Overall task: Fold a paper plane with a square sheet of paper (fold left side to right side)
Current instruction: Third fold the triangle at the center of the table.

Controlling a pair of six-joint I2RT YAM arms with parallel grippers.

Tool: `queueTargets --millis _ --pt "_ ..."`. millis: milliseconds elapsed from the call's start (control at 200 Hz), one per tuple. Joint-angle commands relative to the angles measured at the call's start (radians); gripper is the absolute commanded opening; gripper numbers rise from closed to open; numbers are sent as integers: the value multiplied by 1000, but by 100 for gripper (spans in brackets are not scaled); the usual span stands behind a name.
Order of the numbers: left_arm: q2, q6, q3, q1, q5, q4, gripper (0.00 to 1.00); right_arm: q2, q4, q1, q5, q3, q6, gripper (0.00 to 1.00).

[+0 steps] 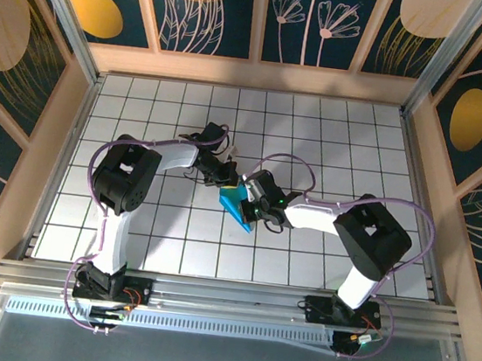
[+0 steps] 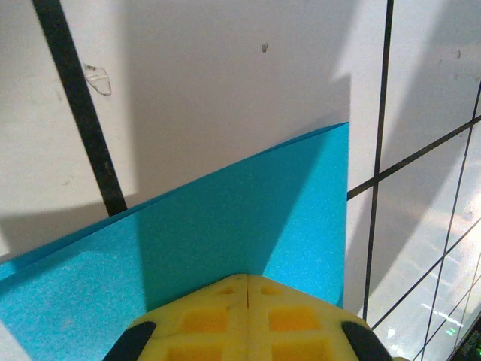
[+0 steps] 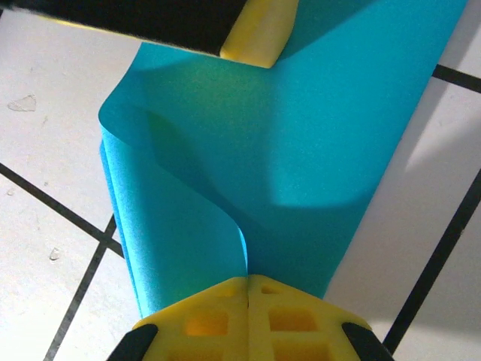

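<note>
White tiled tabletop [image 1: 128, 237], patterned walls | blue paper [image 1: 240, 205], partly folded, at frame centre between both arms | left tool [image 2: 248, 293] pinched together on one edge, likely steadying it | right tool [image 3: 248, 292] pinched together on the curled flap, likely to carry it across.

ROBOTICS LAB TEST CELL: The bench I was driving from a distance was plainly a research rig. The left arm [image 1: 123, 175] and the right arm [image 1: 375, 237] stood bolted to an aluminium rail [image 1: 227, 298] along the near edge of a table [image 1: 143, 116], its white surface ruled in a black grid. Purple cables [image 1: 289, 157] looped along both arms. A perforated metal strip [image 1: 205, 326] ran below the rail. Wooden framing [image 1: 254, 75] boxed the table in on three sides and held dark blue wall panels [image 1: 209, 9] printed with pale leaves, flowers and orange discs.
</note>
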Motion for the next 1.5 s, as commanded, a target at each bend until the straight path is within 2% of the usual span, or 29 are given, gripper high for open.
queueTargets --millis 0,115,445,701,941,1236,1351,1496 --pt "49 9 -6 -15 -52 -41 0 20 -10 -8 12 29 11 0" --pt "47 7 -8 -15 -51 -37 0 30 -7 -8 8 28 11 0" --pt "37 8 76 -10 -67 -57 14 44 -16 -1 -8 -6 22 0" --pt "-11 -7 142 66 -37 -52 19 39 -16 1 -16 -26 27 0" --pt "-191 -17 -53 116 -45 30 16 43 -5 1 -26 -26 37 0" --pt "-435 -175 -424 98 83 276 10 29 -2 1 -34 -33 40 0" --pt "-442 -221 -450 52 117 321 10 26 -2 1 -33 -39 42 0" --pt "-394 -257 -423 -13 107 333 10 28 -2 1 -33 -40 42 0"
